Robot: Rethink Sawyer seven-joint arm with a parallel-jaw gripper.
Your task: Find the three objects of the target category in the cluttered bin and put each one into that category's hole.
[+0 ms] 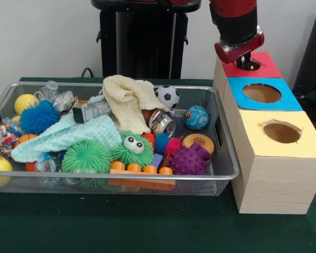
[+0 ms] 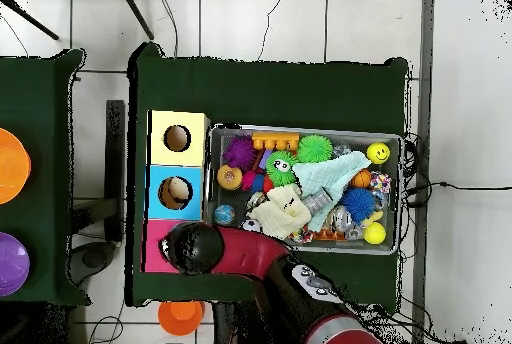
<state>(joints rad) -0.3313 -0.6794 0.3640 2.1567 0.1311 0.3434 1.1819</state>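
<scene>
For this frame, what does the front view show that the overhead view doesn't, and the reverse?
Front view only: the gripper sits right over the red-topped hole; whether the jaws are open is unclear. Overhead view only: something pale lies inside the blue-topped hole, an orange bowl sits beside the robot's base, and the arm covers the red top. Both views: the mesh bin full of toys, with the yellow hole beside it.

Even, fairly bright indoor light, no harsh glare. Soft shadows fall under the bin [image 1: 221, 171] on the dark worktop [image 1: 147, 226]. Front view slightly soft.
</scene>
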